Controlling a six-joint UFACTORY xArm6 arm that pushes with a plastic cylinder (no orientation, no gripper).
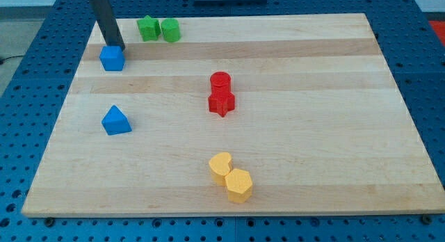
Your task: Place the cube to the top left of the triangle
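Note:
The blue cube sits near the board's top left. The blue triangle lies below it, toward the view's bottom, with a gap between them. My tip touches the cube's top edge, just above it. The dark rod rises from there to the view's top left.
A green star and a green cylinder-like block sit at the top edge right of my tip. A red cylinder and red star stand mid-board. A yellow heart and yellow hexagon lie at the bottom. The wooden board has its left edge close to the cube.

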